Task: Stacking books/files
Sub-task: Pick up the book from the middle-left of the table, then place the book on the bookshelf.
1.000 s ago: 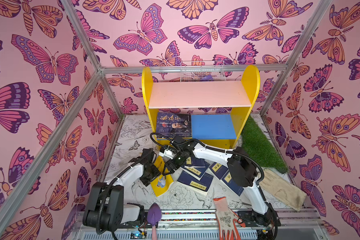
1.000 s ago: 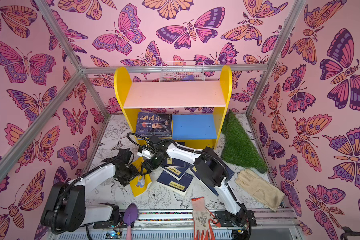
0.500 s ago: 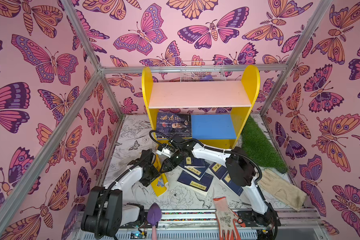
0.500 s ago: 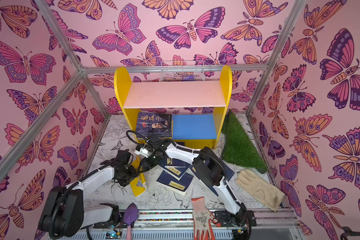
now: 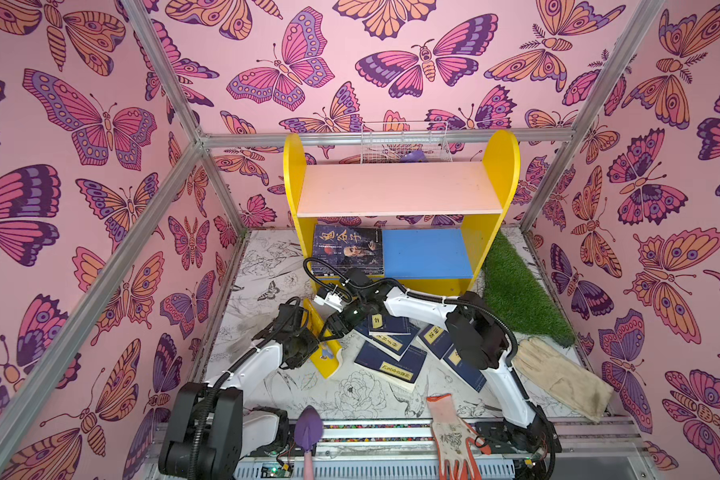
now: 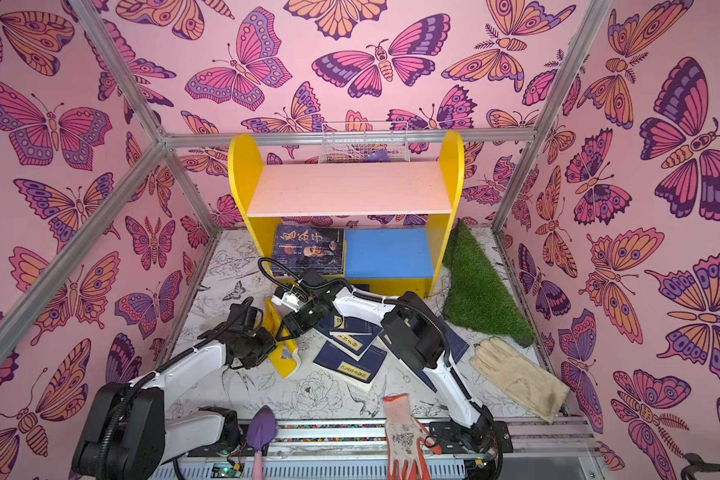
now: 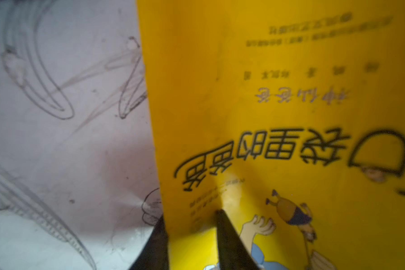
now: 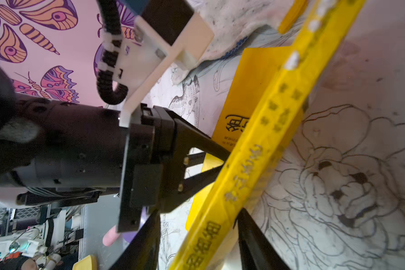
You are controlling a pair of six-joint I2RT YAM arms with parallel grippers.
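Note:
A yellow cartoon-cover book (image 5: 324,353) (image 6: 287,354) stands on edge on the table between my two grippers. My left gripper (image 7: 190,214) (image 5: 308,337) is closing on the edge of its cover (image 7: 290,117), one finger on each side. My right gripper (image 8: 199,211) (image 5: 331,330) is closing round the book's spine (image 8: 255,152), which crosses the jaws at a slant. Several navy books (image 5: 391,361) (image 6: 350,365) with yellow labels lie overlapping under my right arm. A dark portrait book (image 5: 348,249) tops a small stack on the blue lower shelf (image 5: 427,253).
The yellow shelf unit (image 5: 491,232) stands at the back with a wire basket (image 5: 404,145) behind it. Green turf (image 5: 516,291) lies at the right. A beige glove (image 5: 562,374), a white-and-orange glove (image 5: 454,436) and a purple trowel (image 5: 308,432) lie near the front edge.
My left jaws have narrowed round the yellow book's cover. The right jaws have narrowed round its spine. The book has tipped more upright and shifted slightly left.

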